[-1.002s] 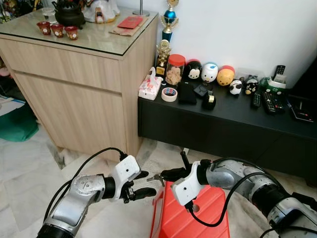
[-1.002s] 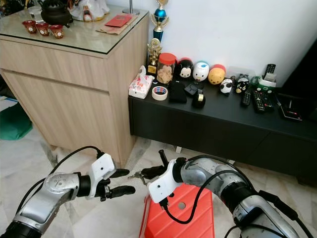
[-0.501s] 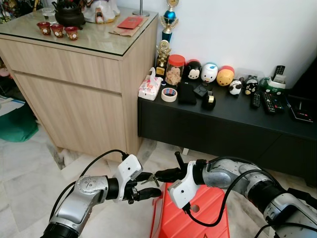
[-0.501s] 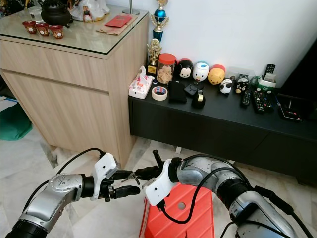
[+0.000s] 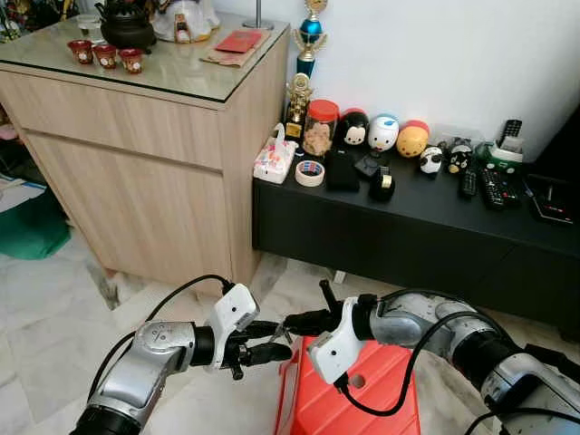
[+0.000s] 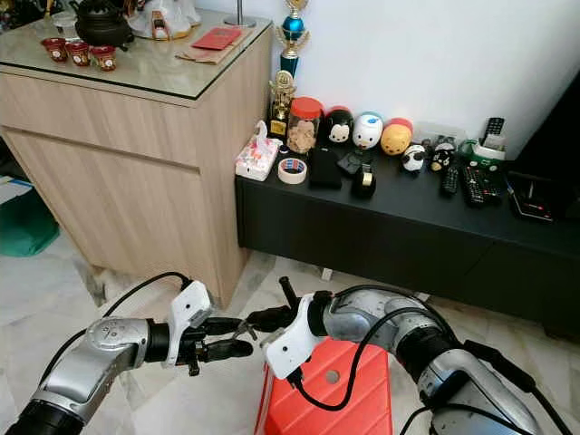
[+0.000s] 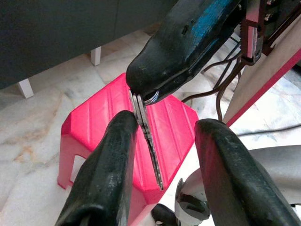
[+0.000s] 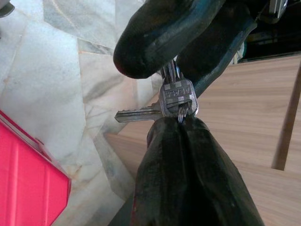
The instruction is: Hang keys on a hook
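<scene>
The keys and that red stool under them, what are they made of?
The keys look like metal: silvery, shiny, with a stamped head and a wire ring. The right gripper pinches them while the left gripper has its fingers open around the blade. The red stool looks like moulded plastic: one even glossy colour with ridges pressed into its top.

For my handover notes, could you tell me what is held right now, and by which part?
The right gripper pinches the keys at the head end, by the ring. The left gripper is open around the blades, not clamped.
</scene>
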### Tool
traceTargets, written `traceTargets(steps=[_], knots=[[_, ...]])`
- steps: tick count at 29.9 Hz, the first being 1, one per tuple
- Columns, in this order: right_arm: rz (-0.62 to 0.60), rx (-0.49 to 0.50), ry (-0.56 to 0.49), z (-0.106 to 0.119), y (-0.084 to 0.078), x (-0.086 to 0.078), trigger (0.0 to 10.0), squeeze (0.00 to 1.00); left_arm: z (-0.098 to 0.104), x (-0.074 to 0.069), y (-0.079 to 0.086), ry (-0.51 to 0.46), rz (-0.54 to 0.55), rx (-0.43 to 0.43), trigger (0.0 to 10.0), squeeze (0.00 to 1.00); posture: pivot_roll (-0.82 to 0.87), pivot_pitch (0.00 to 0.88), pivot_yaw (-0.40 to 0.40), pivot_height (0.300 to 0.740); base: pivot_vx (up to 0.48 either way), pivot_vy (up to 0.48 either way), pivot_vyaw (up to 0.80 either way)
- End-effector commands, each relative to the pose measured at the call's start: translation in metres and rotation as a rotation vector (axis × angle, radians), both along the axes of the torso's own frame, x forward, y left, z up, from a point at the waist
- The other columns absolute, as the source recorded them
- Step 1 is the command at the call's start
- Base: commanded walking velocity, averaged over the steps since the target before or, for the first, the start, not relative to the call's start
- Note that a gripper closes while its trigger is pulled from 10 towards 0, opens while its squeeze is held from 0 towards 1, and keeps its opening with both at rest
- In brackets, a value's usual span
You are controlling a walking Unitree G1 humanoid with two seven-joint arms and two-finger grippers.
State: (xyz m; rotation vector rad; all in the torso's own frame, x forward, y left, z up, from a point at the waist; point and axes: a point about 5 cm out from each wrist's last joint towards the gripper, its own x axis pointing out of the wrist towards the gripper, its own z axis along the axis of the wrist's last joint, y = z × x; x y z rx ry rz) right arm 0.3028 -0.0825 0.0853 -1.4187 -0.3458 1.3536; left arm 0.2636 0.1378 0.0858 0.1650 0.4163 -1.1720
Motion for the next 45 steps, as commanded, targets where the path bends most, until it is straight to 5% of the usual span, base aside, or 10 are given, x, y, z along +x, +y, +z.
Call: traceTargets(steps=[1, 39, 40, 42, 43, 44, 45], knots=[[0.018, -0.005, -0.016, 0.0047, 0.0016, 0.0026, 10.0, 0.0, -0.0011, 0.0, -0.0014, 0.019, -0.009, -0.003, 0.0, 0.0, 0.09, 0.0, -0.098, 0.73, 0.0, 0.0, 0.0], [-0.006, 0.041, 0.016, 0.0068, 0.0067, 0.0033, 10.0, 0.0, -0.0087, 0.0017, -0.0073, 0.005, 0.025, 0.015, 0.0, 0.0, 0.09, 0.0, -0.096, 0.73, 0.0, 0.0, 0.0], [-0.011, 0.042, 0.024, 0.0062, 0.0064, 0.0032, 10.0, 0.22, -0.0088, 0.0018, -0.0071, 0.004, 0.026, 0.015, 0.0, 0.0, 0.09, 0.0, -0.096, 0.73, 0.0, 0.0, 0.0], [-0.012, 0.044, 0.025, 0.0062, 0.0064, 0.0032, 10.0, 0.22, -0.0088, 0.0019, -0.007, 0.004, 0.027, 0.015, 0.0, 0.0, 0.09, 0.0, -0.096, 0.73, 0.0, 0.0, 0.0], [-0.013, 0.042, 0.032, 0.0056, 0.006, 0.0029, 10.0, 0.87, -0.0091, 0.0018, -0.0066, 0.004, 0.029, 0.017, 0.0, 0.0, 0.09, 0.0, -0.096, 0.73, 0.0, 0.0, 0.0], [-0.013, 0.039, 0.033, 0.0055, 0.0056, 0.0029, 10.0, 1.0, -0.0091, 0.0019, -0.0066, 0.003, 0.029, 0.018, 0.0, 0.0, 0.09, 0.0, -0.102, 0.73, 0.0, 0.0, 0.0], [-0.013, 0.039, 0.033, 0.0055, 0.0056, 0.0029, 10.0, 1.0, -0.0091, 0.0019, -0.0066, 0.003, 0.029, 0.018, 0.0, 0.0, 0.09, 0.0, -0.102, 0.73, 0.0, 0.0, 0.0]])
